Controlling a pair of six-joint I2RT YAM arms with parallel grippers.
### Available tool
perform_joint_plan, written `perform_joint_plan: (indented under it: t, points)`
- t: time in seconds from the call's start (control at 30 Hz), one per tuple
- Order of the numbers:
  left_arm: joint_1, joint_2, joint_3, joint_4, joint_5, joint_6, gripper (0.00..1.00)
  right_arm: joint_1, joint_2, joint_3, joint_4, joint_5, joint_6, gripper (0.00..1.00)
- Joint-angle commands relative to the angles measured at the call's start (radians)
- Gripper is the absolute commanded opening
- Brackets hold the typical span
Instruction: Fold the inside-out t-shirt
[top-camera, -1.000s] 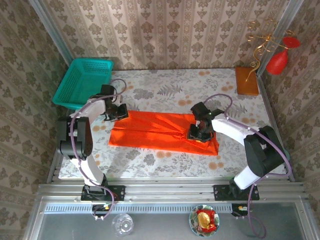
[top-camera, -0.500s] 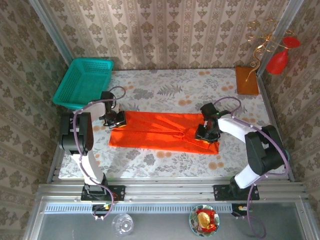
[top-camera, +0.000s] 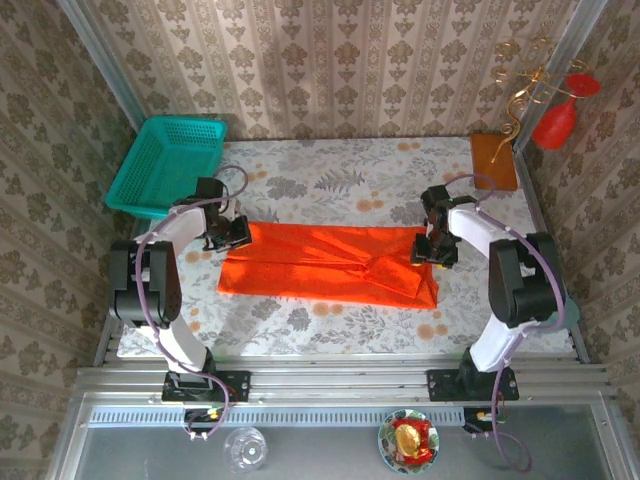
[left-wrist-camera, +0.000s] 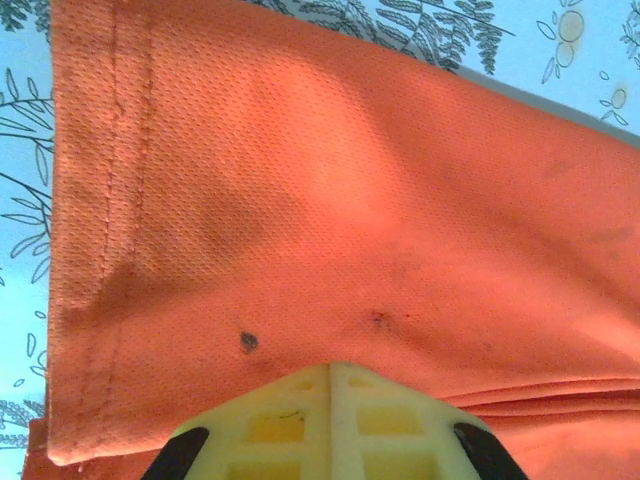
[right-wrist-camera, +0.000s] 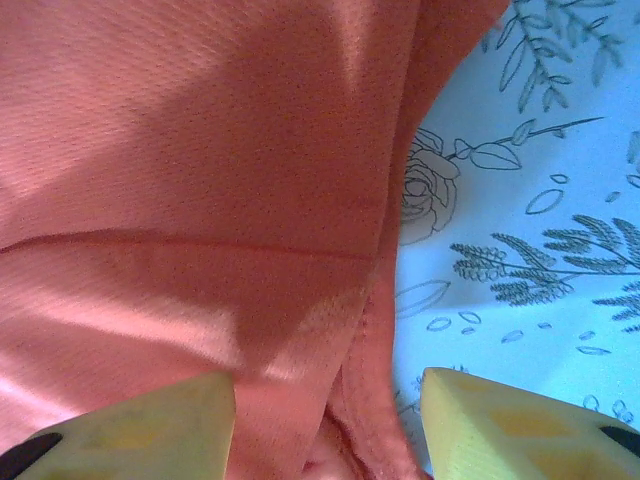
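Observation:
The orange-red t-shirt (top-camera: 330, 265) lies on the table as a long flat folded strip, its stitched hem (left-wrist-camera: 85, 200) showing in the left wrist view. My left gripper (top-camera: 238, 236) sits at the strip's upper left corner. Its yellow fingers (left-wrist-camera: 330, 420) are pressed shut together just above the cloth, and I see no cloth between them. My right gripper (top-camera: 428, 252) is at the strip's right end, open. Its two fingers (right-wrist-camera: 130, 430) straddle the bunched right edge of the shirt (right-wrist-camera: 200, 150), the other finger over bare tablecloth.
A teal basket (top-camera: 165, 165) stands at the back left, close behind my left arm. A flat brown block (top-camera: 493, 162) and a red vase (top-camera: 553, 125) are at the back right. The flowered table (top-camera: 330, 185) shows behind the shirt and in front of it.
My right gripper has moved right and back, from on top of the shirt to its right end, and has opened wider. The left gripper shifted only slightly.

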Motion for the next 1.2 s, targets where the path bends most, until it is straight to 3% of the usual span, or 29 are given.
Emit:
perform_joint_plan:
  t: [0.0, 0.3, 0.67, 0.87, 1.07, 1.17]
  points:
    - [-0.008, -0.032, -0.004, -0.041, -0.011, -0.012, 0.06, 0.000, 0.036, 0.036, -0.047, 0.024, -0.051, 0.54]
    - [-0.015, -0.029, 0.007, -0.056, -0.032, -0.007, 0.06, -0.030, 0.111, -0.003, 0.011, -0.026, -0.043, 0.45]
    - [-0.008, -0.037, 0.001, -0.081, -0.081, 0.014, 0.07, -0.052, 0.073, 0.009, -0.013, 0.012, -0.037, 0.13]
    - [0.007, -0.076, -0.068, -0.069, -0.086, 0.015, 0.06, -0.104, 0.075, 0.108, -0.146, 0.171, -0.067, 0.01]
    - [-0.022, -0.088, -0.153, -0.002, -0.001, -0.030, 0.04, -0.132, 0.076, 0.229, -0.297, 0.475, -0.064, 0.00]
    - [-0.058, -0.070, -0.169, 0.027, 0.037, -0.055, 0.03, -0.129, 0.059, 0.277, -0.348, 0.518, -0.057, 0.00]
